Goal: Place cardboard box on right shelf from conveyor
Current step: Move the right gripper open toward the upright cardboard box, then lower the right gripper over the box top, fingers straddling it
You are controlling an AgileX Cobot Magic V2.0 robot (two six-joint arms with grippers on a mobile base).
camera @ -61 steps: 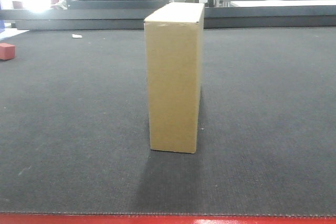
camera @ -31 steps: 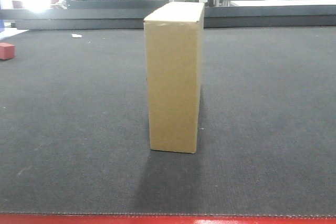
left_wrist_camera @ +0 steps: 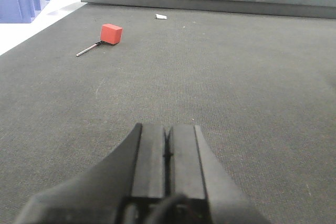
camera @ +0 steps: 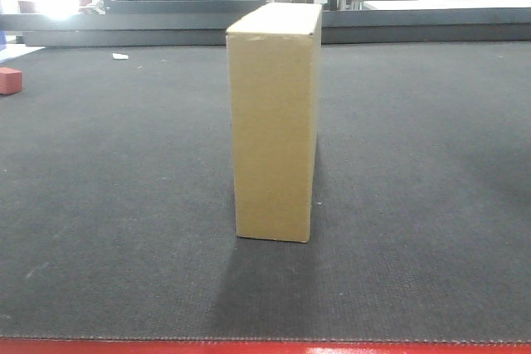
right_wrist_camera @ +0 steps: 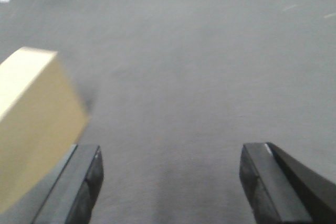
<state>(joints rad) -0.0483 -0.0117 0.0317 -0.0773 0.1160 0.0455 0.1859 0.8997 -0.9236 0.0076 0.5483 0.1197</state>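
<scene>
Matting, dark grey and textured, covers the conveyor (camera: 431, 163) and fills nearly every view, with a strip of its red frame (camera: 265, 347) along the near edge. The right shelf shows in none of the views.

At the middle of the belt the cardboard box (camera: 274, 122) stands upright on a narrow face, its slim end turned toward the front camera, touching nothing but the mat. It looks stiff and smooth-sided. It is probably light, though its contents cannot be told. Standing tall and thin, it would likely tip under a sideways nudge, and the plain faces may slip in a loose pinch. The soundest hold seems to be across the narrow width, with the fingers pressing the two broad faces above the middle.

The right gripper (right_wrist_camera: 170, 153) has its jaws spread wide and grasps nothing. In that blurred view the box lies off beyond its left finger, not between the two. The left gripper (left_wrist_camera: 167, 129) has its jaws pressed together, empty, low over bare matting.

Far off on the left sit a small red block (left_wrist_camera: 111, 33) with a thin rod (left_wrist_camera: 87, 51) beside it, and a white scrap (left_wrist_camera: 161, 17) farther back.
</scene>
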